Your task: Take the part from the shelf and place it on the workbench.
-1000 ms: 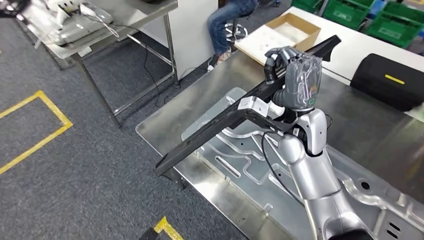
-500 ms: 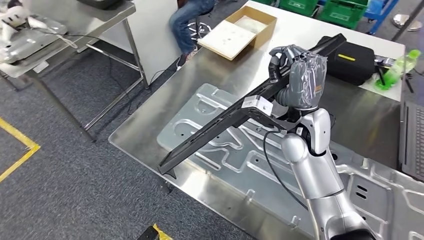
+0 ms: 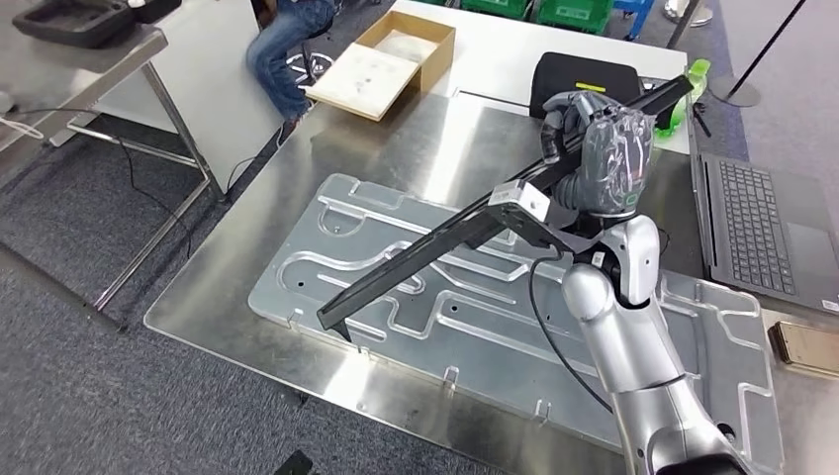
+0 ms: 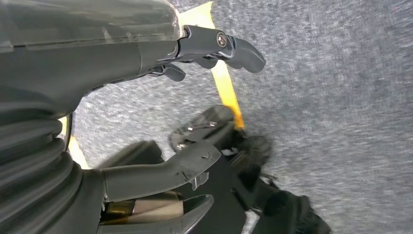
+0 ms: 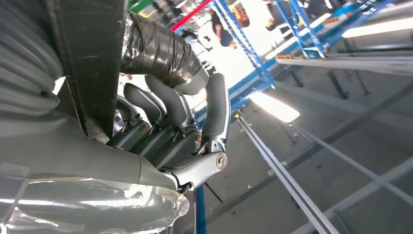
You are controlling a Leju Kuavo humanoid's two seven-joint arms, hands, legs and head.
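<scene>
The part is a long black angled bar. My right hand, wrapped in clear plastic, grips it near its far end and holds it tilted above the steel workbench. Its low end hangs just over a stamped metal panel lying on the bench. The right wrist view shows the fingers curled around the black part. My left hand hangs over grey carpet with its fingers apart and nothing in it.
At the far side of the bench are a cardboard box, a black case and a green bottle. A laptop and a small gold object lie at the right. A person sits beyond, beside another table.
The whole picture has shifted as the camera turned and neared the workbench, which now lies squarely below. My right hand still holds the part in the same grip.
</scene>
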